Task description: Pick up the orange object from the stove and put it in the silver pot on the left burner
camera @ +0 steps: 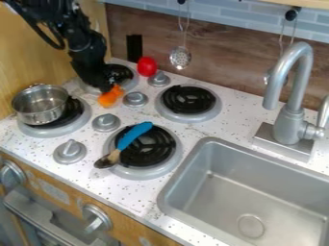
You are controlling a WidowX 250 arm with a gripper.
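Note:
The gripper point(106, 87) hangs low at the upper left, over the front edge of the back left burner point(132, 79). Right at its tip is an orange object point(111, 96), touching or nearly so; whether it is held cannot be made out. A red round object point(147, 66) stands behind and to the right of the gripper. To the left, a silver pot point(40, 104) sits on the front left burner. A spoon with a blue handle point(133, 136) lies slantwise across the front right burner point(147, 152).
Several silver knobs point(106, 122) stand up between the burners. The back right burner point(188, 103) is bare. At the right are a metal sink point(193, 161) and a tall faucet point(292, 96). A slotted ladle point(181, 57) hangs on the back wall.

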